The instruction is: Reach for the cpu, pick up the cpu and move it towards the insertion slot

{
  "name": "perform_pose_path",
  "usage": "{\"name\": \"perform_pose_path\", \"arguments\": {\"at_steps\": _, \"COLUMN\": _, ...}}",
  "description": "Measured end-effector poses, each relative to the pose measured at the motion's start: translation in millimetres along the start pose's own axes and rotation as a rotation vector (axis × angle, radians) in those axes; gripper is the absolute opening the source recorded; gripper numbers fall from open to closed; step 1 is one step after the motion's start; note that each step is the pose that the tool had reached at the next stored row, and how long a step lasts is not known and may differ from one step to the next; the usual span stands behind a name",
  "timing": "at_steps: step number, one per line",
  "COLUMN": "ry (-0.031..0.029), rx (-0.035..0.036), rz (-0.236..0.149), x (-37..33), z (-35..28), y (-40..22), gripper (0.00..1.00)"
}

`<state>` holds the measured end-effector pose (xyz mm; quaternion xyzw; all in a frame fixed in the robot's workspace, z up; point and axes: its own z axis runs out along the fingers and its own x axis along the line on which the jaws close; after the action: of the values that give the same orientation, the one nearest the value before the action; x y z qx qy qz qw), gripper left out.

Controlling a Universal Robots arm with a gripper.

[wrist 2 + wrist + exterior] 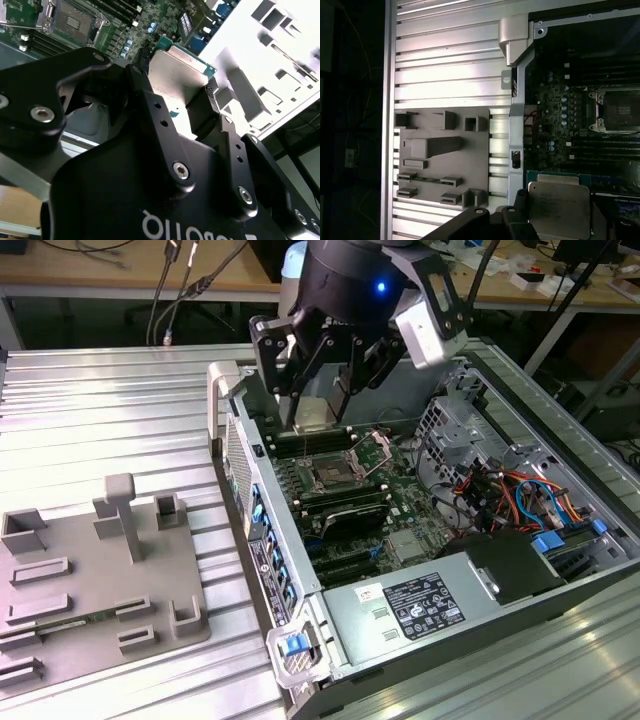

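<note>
CPU [312,412] hangs pinched between the fingers of the hand [318,390], lifted clear above the far end of the open computer case [520,612] in the exterior view. Going from that view's left: a grey holder tray [100,580] with raised blocks lies on the ribbed metal counter [100,410], well apart from the case. Next comes the case's near wall with its blue clips, then the green motherboard [400,510]. On the board sits the insertion slot [330,475], a silver-framed square with a dark centre, below and slightly toward the viewer from the held chip; chip and slot are apart. Further right lie coloured cables [510,490] and a silver power unit [520,565].

In the second wrist view the chip's silvery top [172,75] shows between the black fingers [205,107], with the slot [72,22] beyond. In the first wrist view the chip [559,202] shows its tan-green rim, the slot [620,110] apart from it.
</note>
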<state>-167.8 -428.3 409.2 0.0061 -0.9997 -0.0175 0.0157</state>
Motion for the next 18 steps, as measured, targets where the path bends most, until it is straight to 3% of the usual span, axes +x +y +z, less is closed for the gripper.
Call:
{"name": "perform_pose_path", "arguments": {"at_steps": 4, "ry": 0.0001, "rx": 0.0001, "rz": 0.0, "x": -6.7, "z": 0.2, "y": 10.3, "gripper": 0.55}}
{"name": "perform_pose_path", "arguments": {"at_steps": 5, "ry": 0.0001, "rx": 0.0001, "rz": 0.0, "x": -9.9, "z": 0.2, "y": 11.8, "gripper": 0.55}}
{"name": "perform_pose_path", "arguments": {"at_steps": 7, "ry": 0.0001, "rx": 0.0, "rz": 0.0, "x": -23.1, "z": 0.1, "y": 16.7, "gripper": 0.55}}
{"name": "perform_pose_path", "arguments": {"at_steps": 11, "ry": -0.0001, "rx": -0.0002, "rz": 0.0, "x": -32.3, "z": 0.4, "y": 25.8, "gripper": 0.55}}
{"name": "perform_pose_path", "arguments": {"at_steps": 15, "ry": 0.0, "rx": 0.0, "rz": 0.0, "x": -37.1, "z": 0.8, "y": 38.5, "gripper": 0.55}}
{"name": "perform_pose_path", "arguments": {"at_steps": 18, "ry": -0.0001, "rx": -0.0002, "rz": 0.0, "x": -40.5, "z": 1.0, "y": 43.1, "gripper": 0.55}}
